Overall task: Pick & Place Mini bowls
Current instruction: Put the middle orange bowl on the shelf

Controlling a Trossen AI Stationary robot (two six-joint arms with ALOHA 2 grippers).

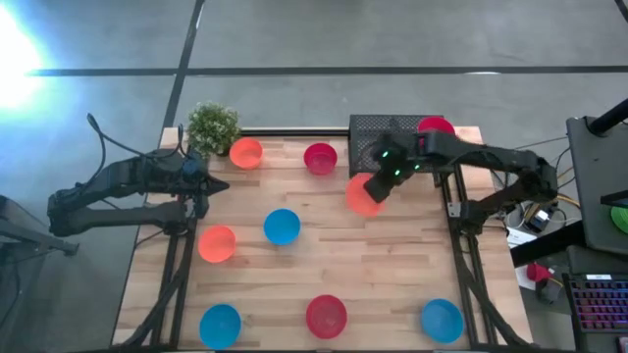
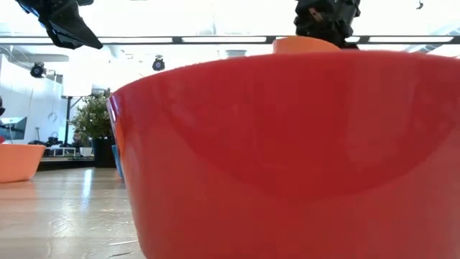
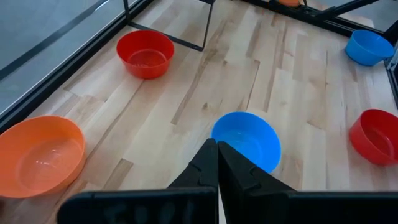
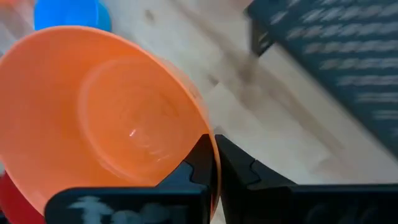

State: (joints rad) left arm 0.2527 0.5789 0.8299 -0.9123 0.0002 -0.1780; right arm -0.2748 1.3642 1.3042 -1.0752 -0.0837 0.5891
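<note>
Several mini bowls in blue, red and orange stand scattered on the wooden table (image 1: 392,265). One orange bowl (image 1: 361,196) hangs above the table's far right part, with my right gripper (image 1: 379,182) shut on it; the low view shows this bowl (image 2: 305,44) under the gripper (image 2: 327,21). My left gripper (image 1: 210,184) hovers shut over the table's left side, holding nothing. A blue bowl (image 3: 245,140) stands on the table below and ahead of its fingers (image 3: 217,171). My right gripper pinches the orange bowl's rim (image 4: 198,127) between its two fingers, one finger (image 4: 198,163) inside the bowl and the other outside. The fingers come steeply from above. The bowl hangs tilted, lifted clear of the table.
A black perforated crate (image 1: 378,132) stands at the far right with a red bowl (image 1: 435,126) on it. A green potted plant (image 1: 213,127) stands at the far left corner. A red bowl (image 2: 287,158) fills the low view. Bare wood lies mid-table, right of centre.
</note>
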